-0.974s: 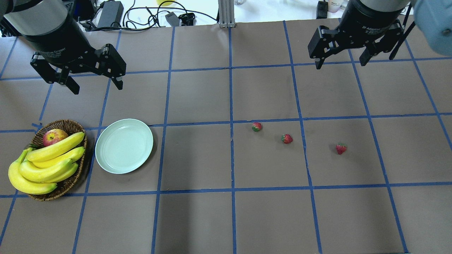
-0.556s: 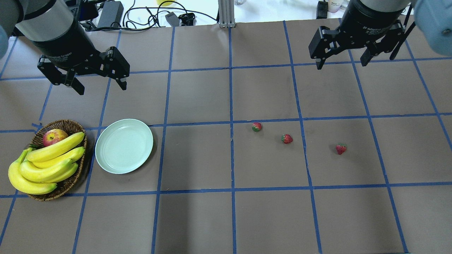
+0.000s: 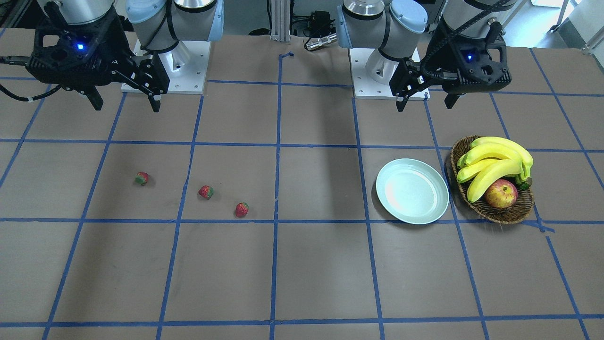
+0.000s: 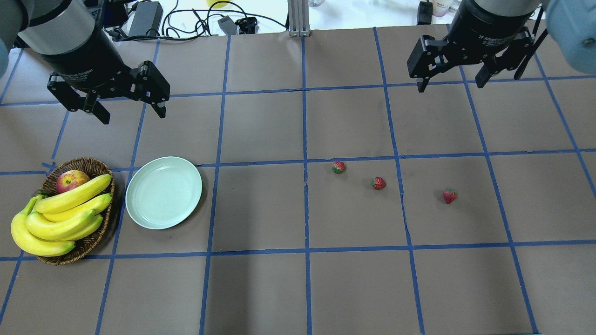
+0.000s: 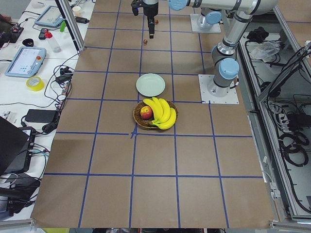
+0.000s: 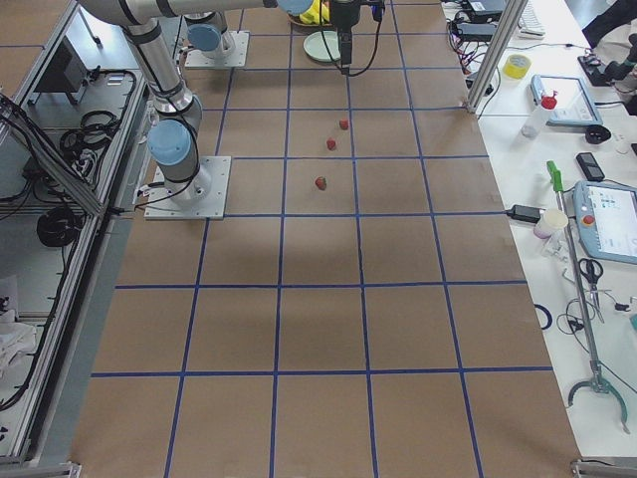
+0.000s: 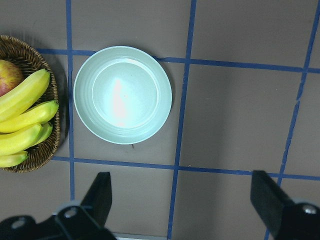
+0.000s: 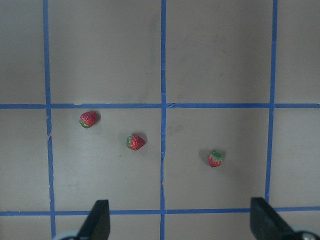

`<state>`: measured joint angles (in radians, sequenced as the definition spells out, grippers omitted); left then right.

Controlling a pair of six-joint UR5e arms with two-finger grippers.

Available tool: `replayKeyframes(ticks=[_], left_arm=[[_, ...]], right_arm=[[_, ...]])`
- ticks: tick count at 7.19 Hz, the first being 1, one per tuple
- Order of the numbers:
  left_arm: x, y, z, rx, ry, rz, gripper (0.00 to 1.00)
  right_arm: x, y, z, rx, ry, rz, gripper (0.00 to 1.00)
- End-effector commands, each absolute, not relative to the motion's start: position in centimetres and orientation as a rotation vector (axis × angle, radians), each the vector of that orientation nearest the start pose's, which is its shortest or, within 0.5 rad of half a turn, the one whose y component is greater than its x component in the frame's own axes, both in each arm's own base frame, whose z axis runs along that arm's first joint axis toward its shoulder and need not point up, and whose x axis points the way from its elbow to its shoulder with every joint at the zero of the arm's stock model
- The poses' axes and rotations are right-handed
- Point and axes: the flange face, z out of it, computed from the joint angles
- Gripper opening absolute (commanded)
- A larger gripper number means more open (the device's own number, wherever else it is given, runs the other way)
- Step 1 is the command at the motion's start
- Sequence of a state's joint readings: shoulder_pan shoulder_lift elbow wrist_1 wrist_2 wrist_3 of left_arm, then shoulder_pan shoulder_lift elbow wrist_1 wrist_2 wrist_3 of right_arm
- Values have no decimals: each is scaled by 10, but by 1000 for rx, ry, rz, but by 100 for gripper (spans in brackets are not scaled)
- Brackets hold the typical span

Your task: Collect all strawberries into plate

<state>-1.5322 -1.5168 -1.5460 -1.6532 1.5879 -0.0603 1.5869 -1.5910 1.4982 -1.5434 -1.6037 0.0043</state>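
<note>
Three small red strawberries (image 4: 339,167) (image 4: 378,183) (image 4: 450,196) lie apart in a loose row on the brown table, right of centre; they also show in the right wrist view (image 8: 88,119) (image 8: 136,142) (image 8: 215,159). The empty mint-white plate (image 4: 163,192) sits on the left, beside the basket, and shows in the left wrist view (image 7: 122,95). My left gripper (image 4: 132,115) hangs open and empty above the table behind the plate. My right gripper (image 4: 450,86) hangs open and empty, high behind the strawberries.
A brown wicker basket (image 4: 93,164) with bananas (image 4: 65,214) and a red-yellow apple (image 4: 71,180) stands left of the plate, almost touching it. Cables and a power adapter (image 4: 145,18) lie along the far table edge. Blue tape lines grid the table.
My left gripper has shifted a little to the right and stays open. The right gripper, the strawberries and the plate have barely moved.
</note>
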Motion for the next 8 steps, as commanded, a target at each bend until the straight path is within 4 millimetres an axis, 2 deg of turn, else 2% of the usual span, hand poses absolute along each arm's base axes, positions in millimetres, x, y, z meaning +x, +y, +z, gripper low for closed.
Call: replayKeyframes(ticks=[1, 2, 4, 5, 6, 7, 8], left_arm=[[-114, -472, 517, -158, 3125, 9, 100], [-114, -473, 516, -158, 3125, 9, 100], [-113, -472, 512, -158, 3119, 21, 100], [-113, -472, 509, -157, 3113, 33, 100], [-112, -472, 509, -157, 3108, 33, 100], [-112, -472, 506, -154, 3106, 49, 100], [-112, -474, 503, -152, 3108, 47, 100]], right_arm=[[141, -493, 534, -11, 3154, -119, 100], [143, -510, 532, -6, 3153, -117, 100], [147, -530, 521, -9, 3148, -92, 100], [163, -546, 494, 65, 3105, -30, 100], [196, -549, 463, 70, 3115, 31, 100], [217, -539, 427, 88, 3116, 126, 100], [226, -531, 390, 211, 3107, 127, 100]])
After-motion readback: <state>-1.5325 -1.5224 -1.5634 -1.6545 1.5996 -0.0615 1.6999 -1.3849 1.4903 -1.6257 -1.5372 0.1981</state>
